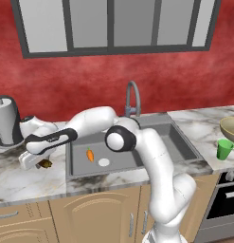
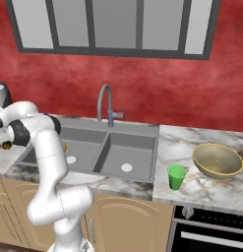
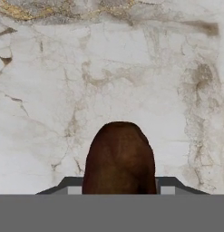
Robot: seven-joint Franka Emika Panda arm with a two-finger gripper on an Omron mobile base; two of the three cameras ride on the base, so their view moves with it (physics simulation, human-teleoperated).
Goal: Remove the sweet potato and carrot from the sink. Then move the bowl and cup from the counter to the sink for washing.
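Observation:
My gripper [image 1: 41,164] is shut on the dark brown sweet potato [image 1: 44,164], low over the marble counter [image 1: 23,185] left of the sink [image 1: 177,144]. In the hand view the sweet potato [image 3: 119,156] sits between the finger tips, with the counter [image 3: 109,68] close beneath. The orange carrot [image 1: 90,154] lies in the left basin near the white drain. At the right, the olive-tan bowl [image 1: 230,128] and the green cup [image 1: 225,149] stand on the counter. From the right base view I see the sweet potato [image 2: 6,144], carrot [image 2: 64,146], cup [image 2: 176,177] and bowl [image 2: 217,160].
A grey and white appliance [image 1: 5,121] stands at the back left of the counter, close to the hand. The curved faucet [image 1: 132,97] rises behind the sink. An oven [image 1: 222,204] sits below the counter at the right. The red wall and a window lie behind.

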